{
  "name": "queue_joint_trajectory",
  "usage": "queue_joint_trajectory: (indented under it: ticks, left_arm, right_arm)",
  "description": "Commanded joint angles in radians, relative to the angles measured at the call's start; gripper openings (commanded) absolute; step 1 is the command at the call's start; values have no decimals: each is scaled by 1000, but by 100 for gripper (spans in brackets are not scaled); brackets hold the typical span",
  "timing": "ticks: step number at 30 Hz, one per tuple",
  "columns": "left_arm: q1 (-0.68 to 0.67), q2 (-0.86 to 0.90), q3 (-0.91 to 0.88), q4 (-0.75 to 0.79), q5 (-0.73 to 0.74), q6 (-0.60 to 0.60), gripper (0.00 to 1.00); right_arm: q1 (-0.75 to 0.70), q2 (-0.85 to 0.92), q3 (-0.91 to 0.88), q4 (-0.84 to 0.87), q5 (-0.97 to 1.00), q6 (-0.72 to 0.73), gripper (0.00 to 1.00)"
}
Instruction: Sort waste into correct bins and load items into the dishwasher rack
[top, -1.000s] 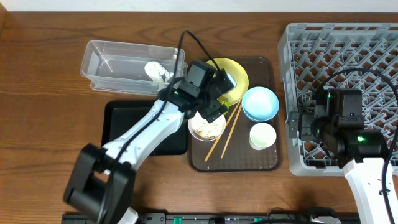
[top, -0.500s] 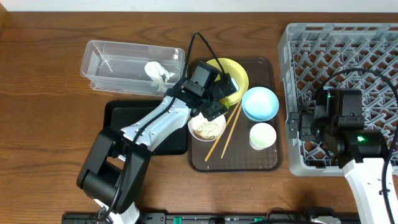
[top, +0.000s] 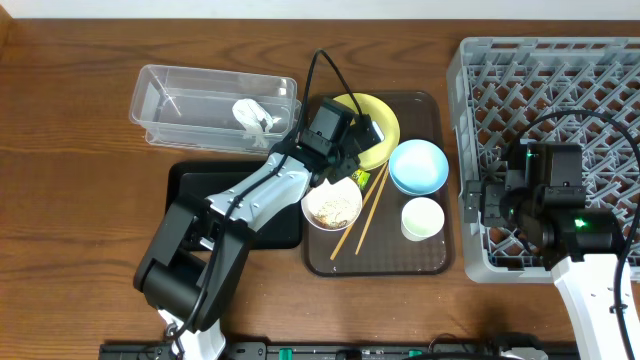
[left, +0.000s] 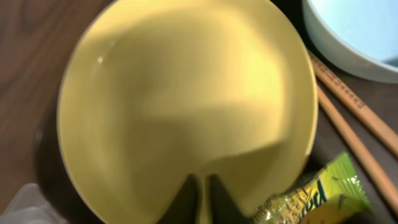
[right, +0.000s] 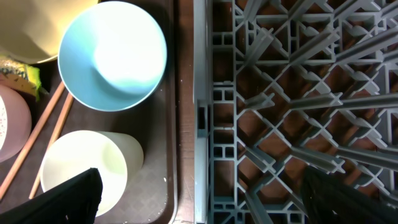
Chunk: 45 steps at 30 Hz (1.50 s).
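Observation:
My left gripper (top: 350, 167) (left: 202, 202) is shut low over the near rim of the yellow plate (top: 380, 120) (left: 186, 93). The green-and-orange wrapper (top: 358, 178) (left: 317, 196) lies just to its right, outside the fingers. The white bowl (top: 332, 205) holds beige crumbs, with the chopsticks (top: 365, 210) (left: 354, 118) beside it. Crumpled white paper (top: 252, 115) sits in the clear tub (top: 160, 100). My right gripper (top: 468, 200) (right: 205, 199) stands open and empty over the left edge of the grey rack (top: 560, 80) (right: 298, 93), next to the white cup (top: 422, 218) (right: 84, 171) and blue bowl (top: 418, 165) (right: 112, 56).
The dishes stand on a brown serving tray (top: 400, 262) (right: 168, 155). A shallow black tray (top: 195, 195) lies left of it, partly under my left arm. Bare wooden table shows at the left and front.
My left gripper has gone from wide open to shut and shifted slightly toward the plate. The wrapper now shows beside the white bowl. The right arm has not moved.

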Motion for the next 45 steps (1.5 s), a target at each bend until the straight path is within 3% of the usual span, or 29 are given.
queue_joint_trajectory:
  ticks: [1,4,8,9,10,13,14,18,25,40,45]
  left_arm:
    - [6,-6,7,7,-25,0,6]
    - [11,-35,7,3,-49,-113,6]
    - [36,-97,7,-43,-69,-487,7]
    - [45,-113,7,-60,-69,-587,16]
    - [55,-131,7,-79,-69,-695,32]
    - [76,-168,7,-123,-69,-927,33]
    - [79,-175,7,-133,-69,-980,40]
    - [80,-174,7,-185,-70,-1145,46]
    - [80,-111,3,-212,-163,-1161,61]
    - [79,-2,3,-158,-162,-1151,63]
    - [79,-2,3,-113,-136,-1081,62]
  right_arm:
    - [4,-5,19,-2,-5,-8,99]
    - [4,-5,19,-1,-5,-8,99]
    - [4,-5,19,-2,-5,-8,99]
    - [4,-5,19,-2,-5,-8,99]
    - [4,-5,19,-1,-5,-8,99]
    - [4,-5,19,0,-5,-8,99]
    - [4,-5,19,0,-5,-8,99]
    - [4,-5,19,-2,-5,-8,99]
    - [4,-5,19,-1,-5,-8,99]
    - [4,-5,19,-8,-13,-8,99]
    - [4,-5,19,-8,-31,-8,99]
